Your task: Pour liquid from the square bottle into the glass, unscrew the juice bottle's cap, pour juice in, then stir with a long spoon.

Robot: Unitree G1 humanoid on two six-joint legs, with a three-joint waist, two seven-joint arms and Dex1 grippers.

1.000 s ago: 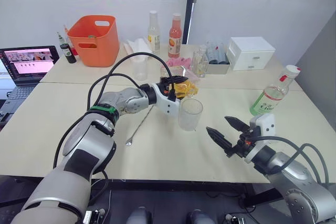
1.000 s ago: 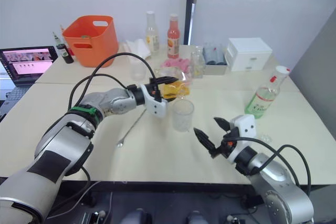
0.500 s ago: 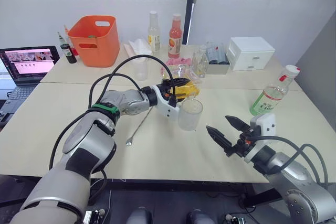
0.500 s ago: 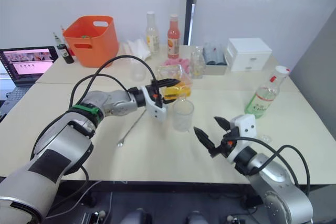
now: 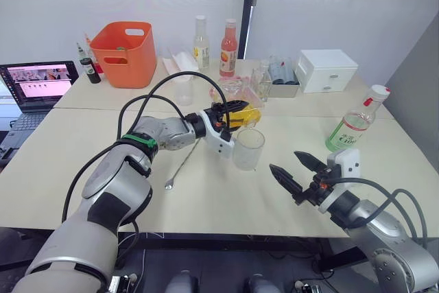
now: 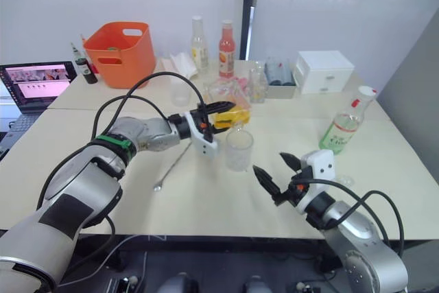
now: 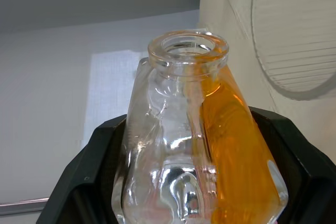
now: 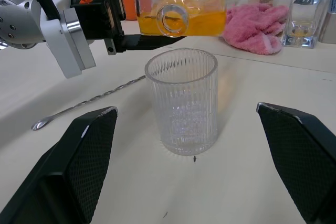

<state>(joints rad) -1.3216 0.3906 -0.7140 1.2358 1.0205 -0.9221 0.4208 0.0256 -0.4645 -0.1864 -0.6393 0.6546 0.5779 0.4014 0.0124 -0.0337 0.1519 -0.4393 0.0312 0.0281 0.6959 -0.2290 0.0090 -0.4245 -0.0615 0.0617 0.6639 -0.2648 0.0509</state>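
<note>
Left gripper (image 5: 230, 112), clamped on the square bottle (image 5: 241, 114), has tipped it nearly level at 11 o'clock above the empty glass (image 5: 247, 149); pouring imminent; right gripper (image 5: 296, 171) idles open.

The square bottle's (image 7: 202, 145) base was cut off at the lower edge of the left wrist view. The laptop (image 5: 34, 84) ran off the frame's left edge, its screen content too small to read.

Silver-grey arms, black cables, a green band, white wrists, black grippers
</note>
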